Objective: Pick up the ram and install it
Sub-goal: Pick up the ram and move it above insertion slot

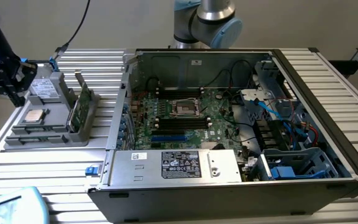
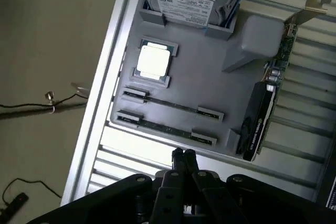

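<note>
Claw (image 2: 182, 156): fingers pressed together, holding nothing, above the near edge of the grey tray (image 2: 210, 85).
Ram (image 2: 166, 128): edge-up in a tray slot, just ahead of the fingertips, untouched.
Processor (image 2: 153, 61): farther ahead, same tray.

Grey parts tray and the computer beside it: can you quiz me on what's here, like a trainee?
1. True or false: the black gripper is shut and empty.
2. Which lies flat in the grey plastic tray? A) silver square processor chip B) screwdriver C) fan
3. Fill in: the black computer case lies with its side ___ (open/closed).
Key: 1 true; 2 A; 3 open.
</note>
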Available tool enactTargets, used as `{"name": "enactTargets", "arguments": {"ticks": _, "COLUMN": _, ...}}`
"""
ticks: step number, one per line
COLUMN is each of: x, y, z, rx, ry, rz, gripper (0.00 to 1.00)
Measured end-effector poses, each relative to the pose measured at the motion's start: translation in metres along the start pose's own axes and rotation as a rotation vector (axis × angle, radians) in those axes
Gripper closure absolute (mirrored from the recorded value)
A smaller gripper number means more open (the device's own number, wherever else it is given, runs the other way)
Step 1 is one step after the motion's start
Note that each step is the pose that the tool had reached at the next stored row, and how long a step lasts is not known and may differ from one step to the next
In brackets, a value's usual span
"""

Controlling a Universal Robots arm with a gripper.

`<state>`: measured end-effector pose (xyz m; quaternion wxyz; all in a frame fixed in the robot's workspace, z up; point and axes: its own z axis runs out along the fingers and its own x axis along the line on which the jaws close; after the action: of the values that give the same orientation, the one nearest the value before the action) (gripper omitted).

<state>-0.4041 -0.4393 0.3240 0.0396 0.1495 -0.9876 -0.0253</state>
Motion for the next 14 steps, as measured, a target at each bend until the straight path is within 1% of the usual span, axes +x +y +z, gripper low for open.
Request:
{"name": "enactTargets", "arguments": {"ticks": 11, "x": -0.0004, "y": -0.0003, "z": 0.0050, "rx": -0.0063, "ry": 0.0060, "rz": -0.201, "gripper": 0.89}}
{"name": "enactTargets", "arguments": {"ticks": 13, "x": -0.0004, "y": -0.0004, "z": 0.0058, "rx": -0.0064, "ry": 0.0077, "rz": -0.238, "gripper": 0.89}}
{"name": "enactTargets", "arguments": {"ticks": 14, "x": -0.0005, "y": -0.0005, "z": 0.0062, "rx": -0.0055, "ry": 0.0088, "rz": -0.256, "gripper": 0.89}}
